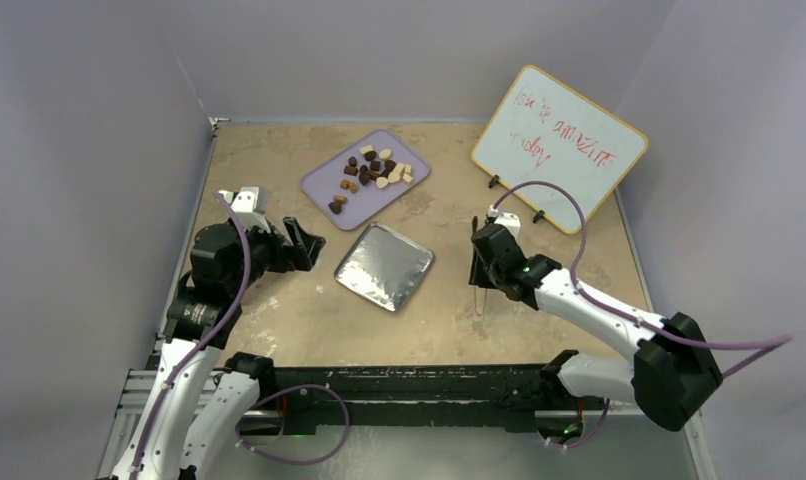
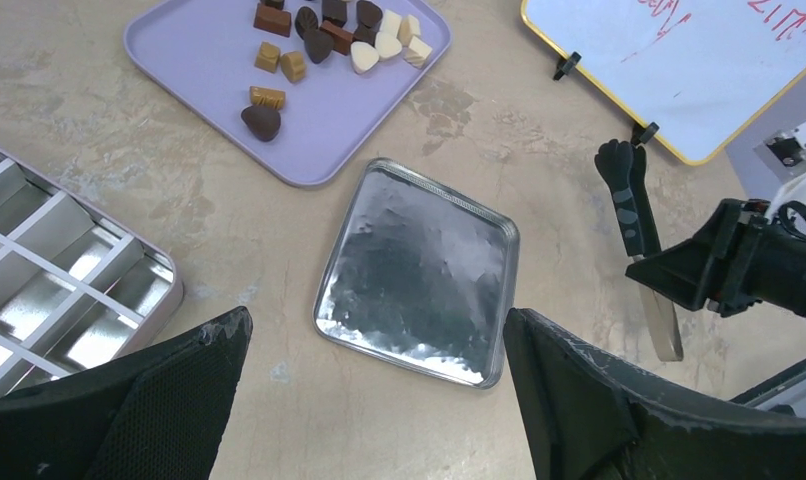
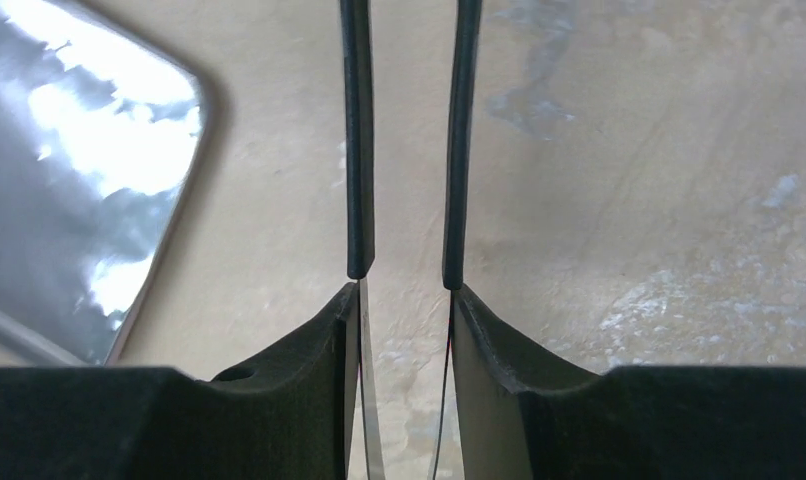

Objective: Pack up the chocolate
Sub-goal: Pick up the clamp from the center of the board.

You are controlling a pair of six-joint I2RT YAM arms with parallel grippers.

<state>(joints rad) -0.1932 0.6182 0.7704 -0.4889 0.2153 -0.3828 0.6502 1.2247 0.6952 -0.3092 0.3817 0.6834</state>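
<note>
Left of the foil square (image 1: pixel 384 265): left gripper (image 1: pixel 304 243) high over the counter (image 1: pixel 279 310), tilted towards the square, jaws wide | right of it: right gripper (image 3: pixel 404 300) pointing down, jaws narrow, pinching tongs (image 3: pixel 357 150) | beyond it: chocolate (image 1: pixel 374 168) heaped on lilac tray (image 1: pixel 324 182).

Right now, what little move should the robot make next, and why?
Probably swing the right tool toward the lilac tray. It appears clamped on a pair of tongs whose black tips point out over bare table beside the foil square, while the chocolates all lie on that tray, out of the tongs' reach for now.
</note>
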